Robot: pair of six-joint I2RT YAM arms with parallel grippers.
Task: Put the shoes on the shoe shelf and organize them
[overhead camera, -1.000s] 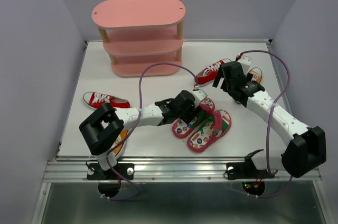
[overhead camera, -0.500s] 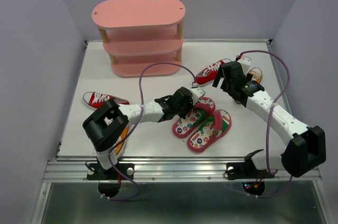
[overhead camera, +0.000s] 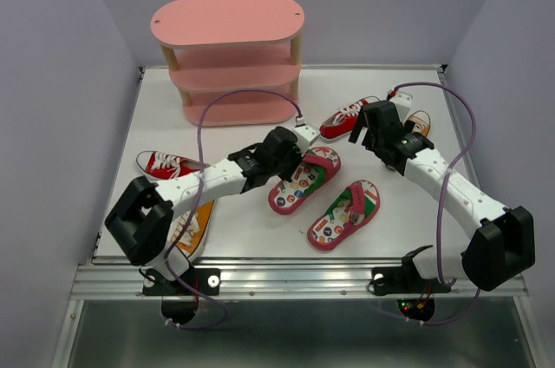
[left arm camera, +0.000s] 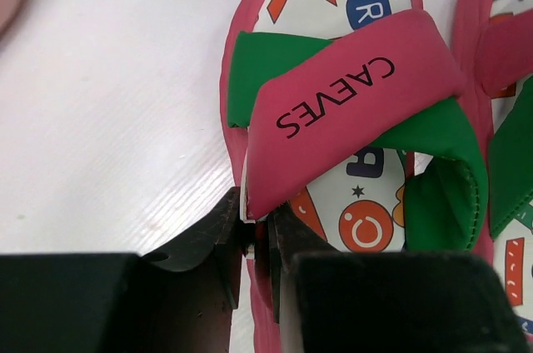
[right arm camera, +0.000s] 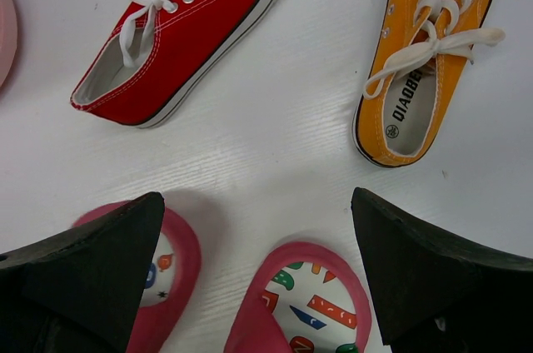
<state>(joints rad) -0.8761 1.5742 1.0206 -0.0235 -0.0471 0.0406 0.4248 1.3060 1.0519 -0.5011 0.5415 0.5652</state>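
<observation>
Shifted closer to the shoe shelf, one pink flip-flop — left gripper nipped onto its rim, the only raised hold; right gripper gapes empty.

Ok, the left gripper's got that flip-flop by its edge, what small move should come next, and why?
Probably lift the flip-flop a little, ready to carry to the shoe shelf. The left gripper is pinched on its rim beside the strap, the grip looks set, and no shoe sits on the shelf yet.
</observation>
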